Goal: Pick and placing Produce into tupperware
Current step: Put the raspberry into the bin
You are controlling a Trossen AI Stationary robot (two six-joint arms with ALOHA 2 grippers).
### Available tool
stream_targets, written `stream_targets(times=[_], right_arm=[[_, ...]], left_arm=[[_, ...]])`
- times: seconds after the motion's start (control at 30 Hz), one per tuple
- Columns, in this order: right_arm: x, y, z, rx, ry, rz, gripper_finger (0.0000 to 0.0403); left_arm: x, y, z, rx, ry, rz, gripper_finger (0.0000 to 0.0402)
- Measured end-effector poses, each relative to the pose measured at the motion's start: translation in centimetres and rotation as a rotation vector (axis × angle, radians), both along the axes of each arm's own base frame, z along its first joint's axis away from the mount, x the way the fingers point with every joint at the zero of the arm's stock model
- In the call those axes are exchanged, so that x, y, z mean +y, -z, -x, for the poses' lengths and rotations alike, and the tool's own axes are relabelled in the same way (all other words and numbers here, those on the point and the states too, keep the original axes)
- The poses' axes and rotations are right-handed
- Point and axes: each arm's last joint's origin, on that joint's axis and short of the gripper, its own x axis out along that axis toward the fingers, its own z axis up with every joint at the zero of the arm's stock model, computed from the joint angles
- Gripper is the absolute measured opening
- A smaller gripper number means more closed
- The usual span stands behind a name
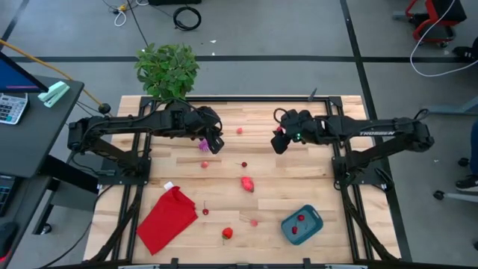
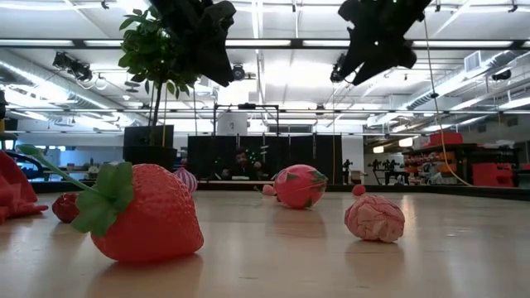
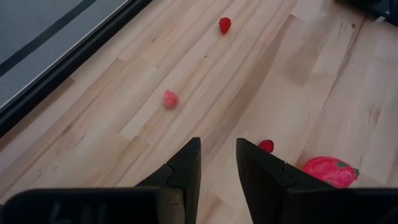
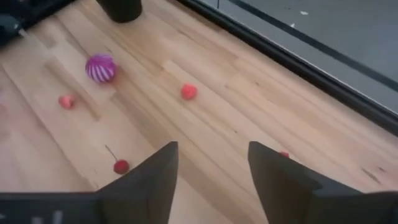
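- The grey floor (image 1: 246,30) around the table is crossed by dark tape lines.
- Far of the table, a coiled black cable (image 1: 187,16) lies on the floor.
- At the left stands a dark desk (image 1: 30,127) bearing a calculator (image 1: 10,107).
- A red chair base (image 1: 433,19) shows at the far right.
- A green potted plant (image 1: 167,69) sits at the table's far edge.
- In the low view, long ceiling light strips (image 2: 273,43) run across an open hall.
- A person (image 2: 240,163) sits far behind, near dark screens.

Two dark, matte-black jointed arms, the right arm (image 1: 373,133) lettered "TROSSEN", ending in wedge-shaped black jaws.
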Motion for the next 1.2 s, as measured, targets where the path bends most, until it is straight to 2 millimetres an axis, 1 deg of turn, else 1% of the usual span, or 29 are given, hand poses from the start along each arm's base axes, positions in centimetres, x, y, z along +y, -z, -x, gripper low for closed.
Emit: stream_targets(times=[0.07, 0.17, 0.3, 0.37, 0.47, 0.53, 0.63, 0.7, 0.83, 1.0, 1.2], right_arm=[[-0.4, -0.1, 0.0, -0.032, 0.040, -0.018, 0.0218], [-0.7, -0.4, 0.0, -0.093, 0.102, -0.043, 0.0223], [-0.7, -0.1, -0.2, -0.050, 0.072, -0.022, 0.0218], [-0.7, 0.5, -0.4, -0.001, 0.043, -0.033, 0.0215], [-1.3, 2.1, -1.2, 0.091, 0.021, -0.071, 0.0215], [-2.1, 3.4, -2.0, 0.165, 0.016, -0.058, 0.0219], [-3.9, 5.4, -2.8, 0.261, 0.033, -0.051, 0.0227], [-5.3, 6.8, -3.2, 0.308, 0.083, -0.072, 0.0232], [-7.7, 9.1, -3.3, 0.345, 0.159, -0.178, 0.0236], [-9.8, 10.9, -3.5, 0.350, 0.162, -0.285, 0.0231], [-11.0, 12.6, -3.3, 0.408, 0.161, -0.324, 0.0224]], left_arm=[[0.0, 0.0, 0.0, 0.000, 0.001, 0.001, 0.0107], [-0.1, 0.0, 0.0, 0.002, 0.002, 0.001, 0.0107], [-0.1, 0.0, 0.0, 0.001, 0.003, 0.000, 0.0107], [0.0, 0.0, 0.0, 0.001, 0.001, 0.000, 0.0107], [0.1, 0.0, 0.0, 0.001, -0.003, -0.001, 0.0107], [0.1, 0.0, 0.0, 0.001, -0.004, -0.001, 0.0107], [0.1, 0.0, 0.0, 0.000, -0.004, -0.001, 0.0107], [0.1, 0.0, 0.0, 0.000, -0.004, -0.001, 0.0107], [0.1, 0.0, 0.0, 0.000, -0.005, 0.000, 0.0107], [0.1, 0.0, 0.0, 0.000, -0.005, 0.000, 0.0107], [0.1, 0.0, 0.0, -0.001, -0.005, 0.000, 0.0107]])
